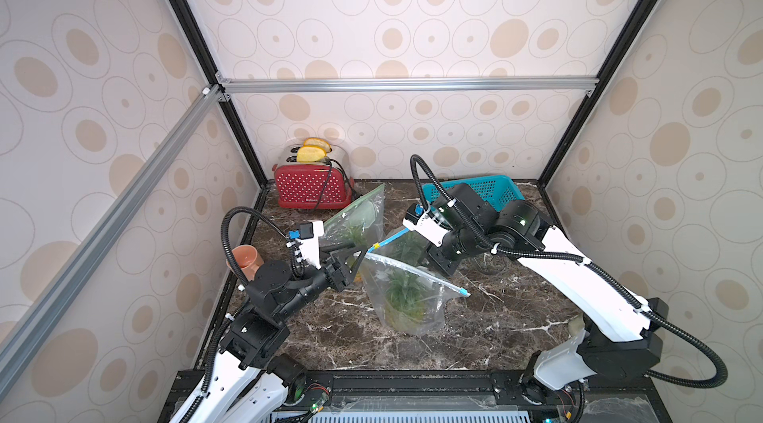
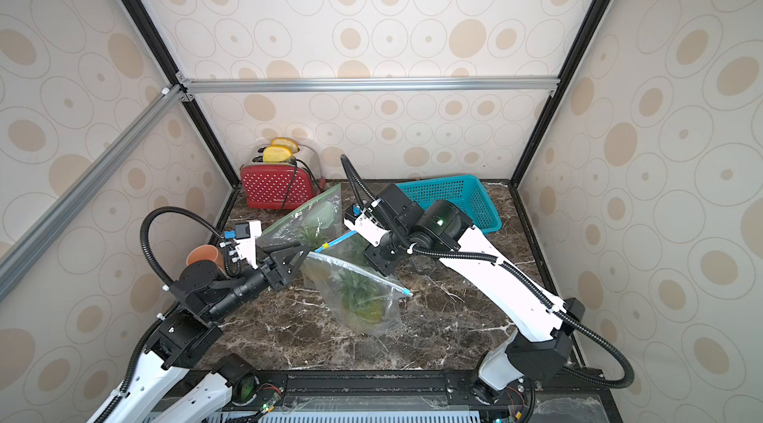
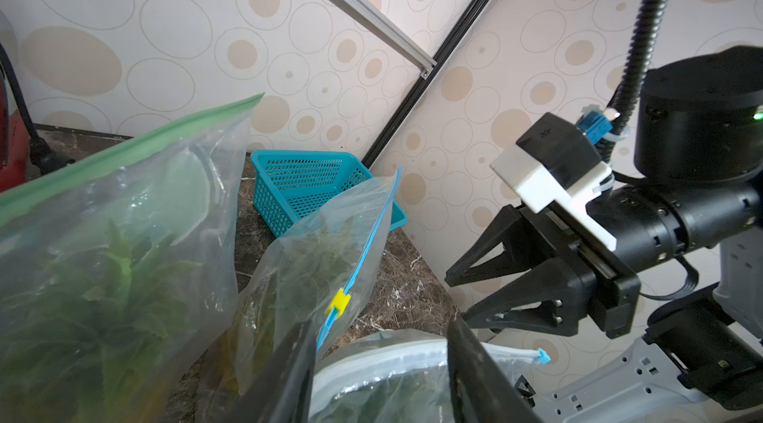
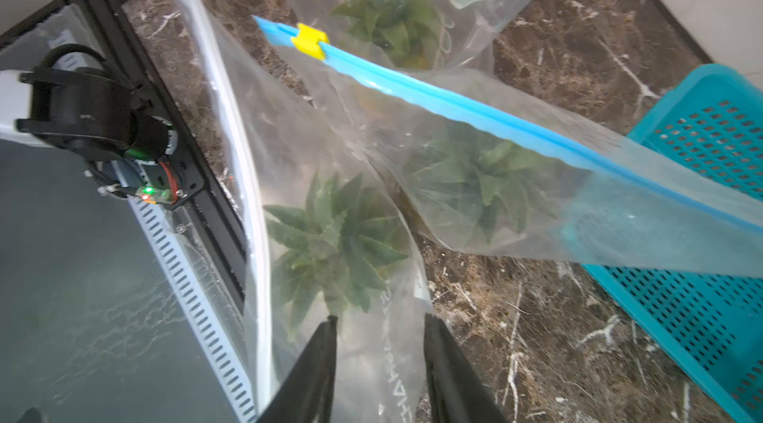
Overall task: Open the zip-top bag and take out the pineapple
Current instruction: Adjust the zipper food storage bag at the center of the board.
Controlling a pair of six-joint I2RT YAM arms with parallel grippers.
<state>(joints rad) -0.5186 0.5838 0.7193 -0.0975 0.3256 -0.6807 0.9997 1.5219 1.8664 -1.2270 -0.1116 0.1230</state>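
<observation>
- Three zip-top bags crowd the counter (image 1: pixel 330 330): green-zip bag (image 1: pixel 359 214), blue-zip bag (image 1: pixel 406 247) and white-zip bag (image 1: pixel 413 317), a pineapple (image 1: pixel 402 297) inside each.
- Left fingers (image 3: pixel 475 367) spread wide, released; the blue zipper's end sits just beside one, yellow slider (image 3: pixel 338 303) close by.
- Right fingers (image 4: pixel 450 379) parted too, holding nothing, near the white-zip bag's top edge.

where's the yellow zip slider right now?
In both top views the yellow slider sits at the end of the blue zip strip nearest the left gripper, close to its tips.
</observation>
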